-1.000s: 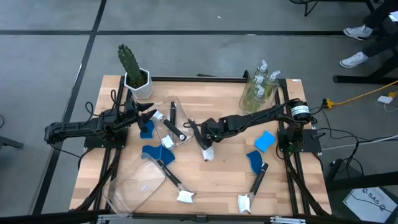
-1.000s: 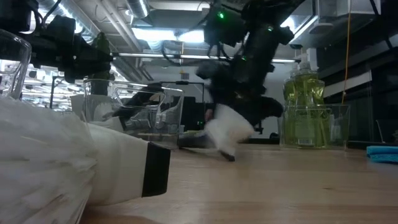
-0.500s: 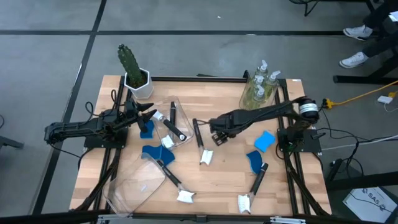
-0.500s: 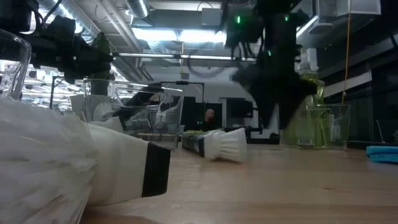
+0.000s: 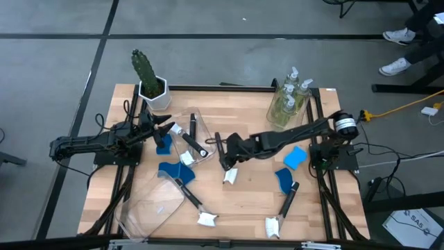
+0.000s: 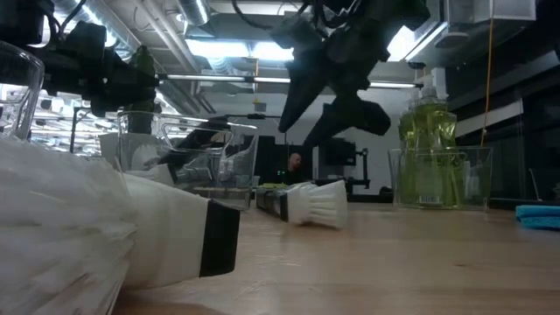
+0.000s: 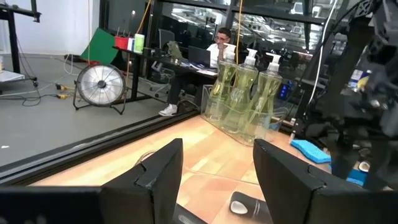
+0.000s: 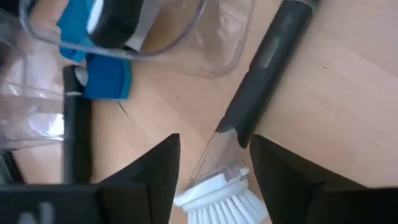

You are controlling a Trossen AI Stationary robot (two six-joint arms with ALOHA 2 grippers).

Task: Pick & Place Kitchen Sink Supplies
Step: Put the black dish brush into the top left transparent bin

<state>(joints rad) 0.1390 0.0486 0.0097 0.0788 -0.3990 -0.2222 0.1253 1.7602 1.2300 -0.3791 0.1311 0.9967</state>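
A dish brush with a black handle (image 5: pixel 220 144) and a white head (image 5: pixel 230 176) lies flat on the wood at mid-table. My right gripper (image 5: pixel 226 158) hangs open above it, slanting down. In the right wrist view its fingers (image 8: pixel 214 168) stand on either side of the handle (image 8: pixel 261 81) without touching it. In the low view the gripper (image 6: pixel 306 131) is well above the brush head (image 6: pixel 319 203). My left gripper (image 5: pixel 170 126) waits open and level at the table's left, its fingers (image 7: pixel 217 174) with nothing between them. Soap bottles (image 5: pixel 291 94) stand in a clear bin at the far right.
A clear bin (image 5: pixel 198 125) holding a brush (image 5: pixel 194 144) stands left of my right gripper. A tipped clear bin (image 5: pixel 149 205) lies near left. Blue sponges (image 5: pixel 295 156) (image 5: pixel 284 180) (image 5: pixel 168 170) and two more brushes (image 5: pixel 286 205) (image 5: pixel 191 196) lie around. A potted cactus (image 5: pixel 148 76) stands far left.
My right gripper has risen from the brush head, swung toward the table's right edge, then come back over the handle, higher than before. The brush, a blur under the gripper a second ago, now lies still on the table.
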